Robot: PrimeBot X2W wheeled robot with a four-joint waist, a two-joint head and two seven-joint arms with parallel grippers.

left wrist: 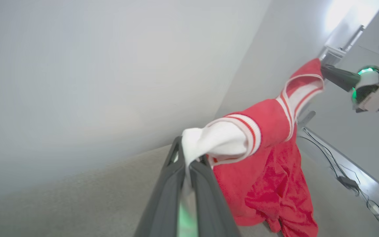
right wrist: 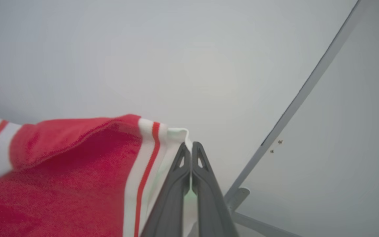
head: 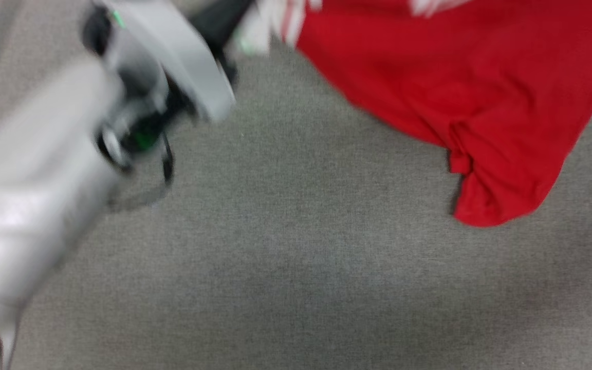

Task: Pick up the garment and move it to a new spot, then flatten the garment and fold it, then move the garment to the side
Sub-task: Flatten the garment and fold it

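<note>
The red jersey-style T-shirt (left wrist: 268, 171) with white short sleeves and striped red-and-white trim is held up above the grey carpeted floor (head: 296, 257) by both arms, so the first step, lifting it and carrying it to a new spot, is judged to be in hand. The two long dark fingers of the left gripper (left wrist: 189, 154) are closed on a bunch of white sleeve cloth, which is pinched between them and bulges just past their tips; the red body is draped to the right of and below those fingers. The fingers of the right gripper (right wrist: 189, 145) are pressed together, with a thin edge of white trim caught between them near the tips and the rest of the cloth spread to their left. In the left wrist view the shirt is slung between the two pairs of fingers, sagging in the middle. Whether the lowest fold touches the floor cannot be told from the blurred head view. Flattening and folding are not yet begun. For the next move, firm pinches and an even spread between the grippers are judged to be called for, so that the cloth is not pulled from the slim right-hand hold, and the hem is then to be lowered first onto bare carpet.
</note>
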